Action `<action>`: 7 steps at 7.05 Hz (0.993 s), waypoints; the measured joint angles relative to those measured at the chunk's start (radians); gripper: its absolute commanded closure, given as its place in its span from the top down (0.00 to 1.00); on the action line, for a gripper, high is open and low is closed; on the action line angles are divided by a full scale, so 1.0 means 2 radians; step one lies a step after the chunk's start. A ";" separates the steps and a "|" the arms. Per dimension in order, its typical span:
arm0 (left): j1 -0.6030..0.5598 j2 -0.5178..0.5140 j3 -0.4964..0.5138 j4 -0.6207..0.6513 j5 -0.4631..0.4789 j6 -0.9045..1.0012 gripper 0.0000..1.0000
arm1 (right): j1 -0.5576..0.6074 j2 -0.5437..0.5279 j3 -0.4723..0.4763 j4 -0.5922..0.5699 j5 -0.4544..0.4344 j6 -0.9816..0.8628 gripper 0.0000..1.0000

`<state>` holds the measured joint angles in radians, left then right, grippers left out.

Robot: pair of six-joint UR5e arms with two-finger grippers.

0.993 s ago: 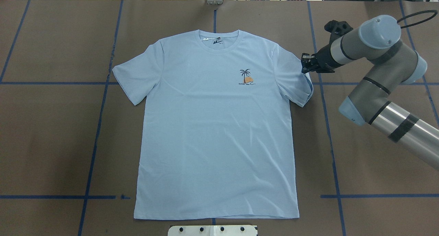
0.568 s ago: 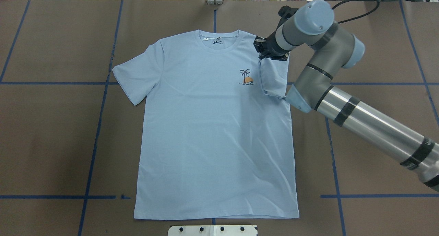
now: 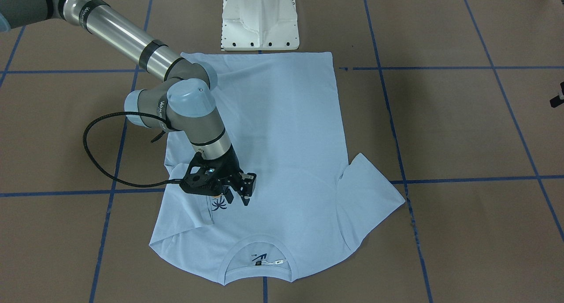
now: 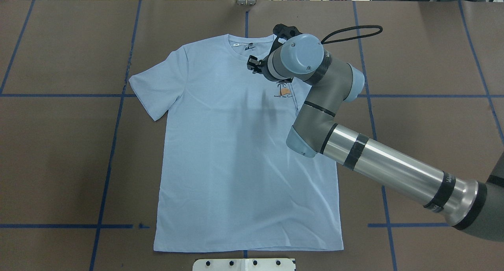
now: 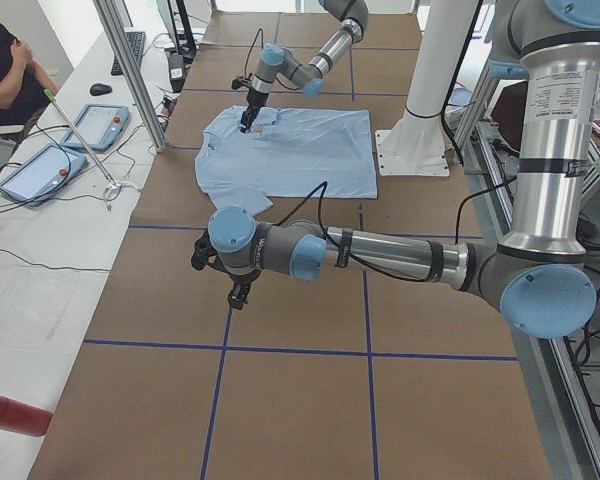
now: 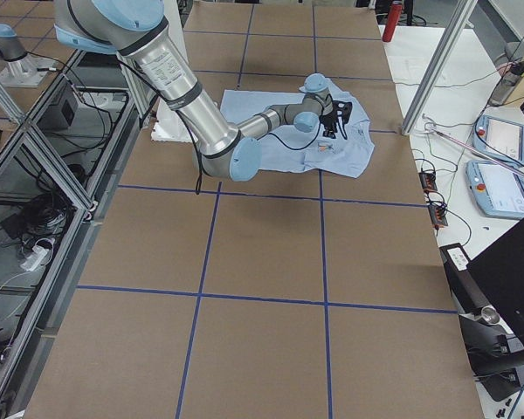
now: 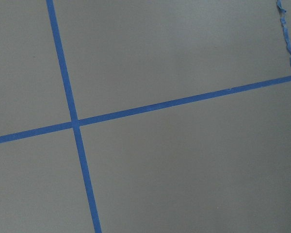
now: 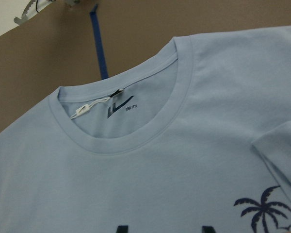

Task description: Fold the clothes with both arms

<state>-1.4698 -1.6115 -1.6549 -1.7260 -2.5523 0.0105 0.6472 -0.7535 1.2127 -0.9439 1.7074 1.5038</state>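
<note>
A light blue T-shirt lies flat on the brown table, collar at the far side. Its sleeve on my right side is folded inward onto the chest and lies loose beside the palm print. The other sleeve stays spread out. My right gripper hovers just above the chest between print and collar, fingers apart, holding nothing. My left gripper hangs over bare table well away from the shirt; I cannot tell whether it is open or shut. Its wrist view shows only table and tape.
Blue tape lines grid the brown table. The white pedestal base stands at the shirt's hem edge. My right arm crosses the shirt's right side. A seated person and tablets are at a side desk.
My right gripper carried the right sleeve leftward over the chest, let it go, and moved on past the print toward the collar. The sleeve now lies folded on the shirt.
</note>
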 measured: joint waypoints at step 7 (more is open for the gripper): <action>0.258 -0.213 0.180 -0.243 0.205 -0.485 0.88 | 0.007 -0.245 0.315 -0.002 0.042 0.013 1.00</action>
<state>-0.9544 -2.0368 -1.2944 -2.2124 -2.1419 -0.9604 0.6603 -1.2435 1.8431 -0.9486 1.7906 1.5294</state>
